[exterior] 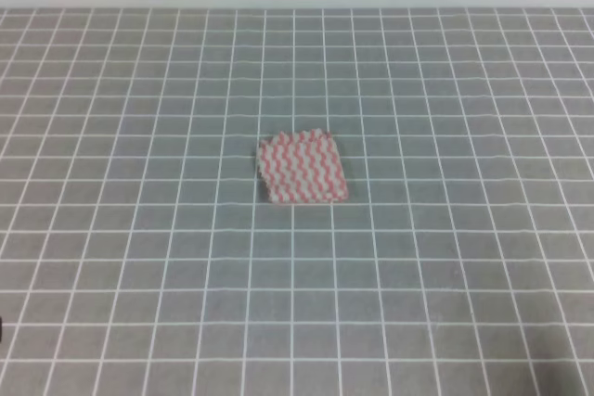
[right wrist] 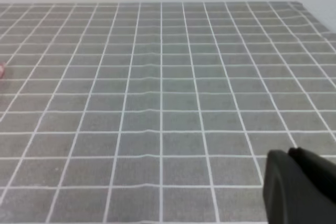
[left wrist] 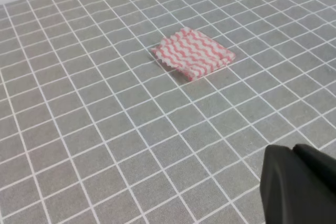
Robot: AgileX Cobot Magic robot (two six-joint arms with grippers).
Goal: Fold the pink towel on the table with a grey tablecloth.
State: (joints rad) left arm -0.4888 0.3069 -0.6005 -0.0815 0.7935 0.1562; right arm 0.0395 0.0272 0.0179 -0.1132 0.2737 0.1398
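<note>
The pink towel lies flat in the middle of the table with a grey tablecloth, as a small, roughly square piece about two grid squares wide. In the left wrist view the towel lies far ahead on the tablecloth. Only a black part of my left gripper shows, at the lower right, well short of the towel. In the right wrist view a sliver of pink touches the left edge, and a black part of my right gripper sits at the lower right. Neither gripper's jaws show.
A white wall runs along the table's far edge. The tablecloth's right edge shows in the right wrist view. A small dark bit sits at the left edge of the high view.
</note>
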